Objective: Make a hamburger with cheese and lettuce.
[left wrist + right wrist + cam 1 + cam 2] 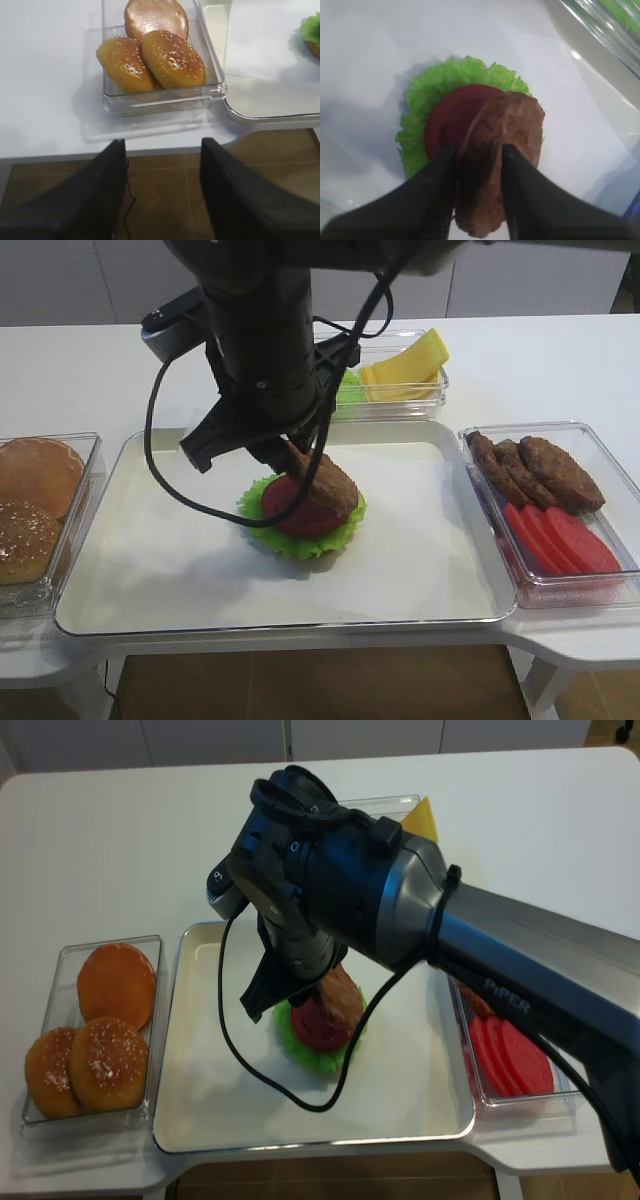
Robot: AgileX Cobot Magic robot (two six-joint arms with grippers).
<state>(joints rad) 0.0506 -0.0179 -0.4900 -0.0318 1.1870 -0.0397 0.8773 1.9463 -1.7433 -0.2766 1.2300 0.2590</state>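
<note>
Found lettuce and tomato stacked as the hamburger mid-tray. Right pincer partly parted, patty leaning between its jaws. Cheese untouched in its bin, bun unplaced.

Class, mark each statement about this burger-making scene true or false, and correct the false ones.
1. A brown patty sits between the right gripper's fingers, above the tomato slice. True.
2. The cheese already lies on the hamburger. False: it is in the container behind the tray.
3. The bun halves lie in a clear container left of the tray. True.
4. The left gripper holds a bun. False: it is empty, hanging beyond the table edge.
</note>
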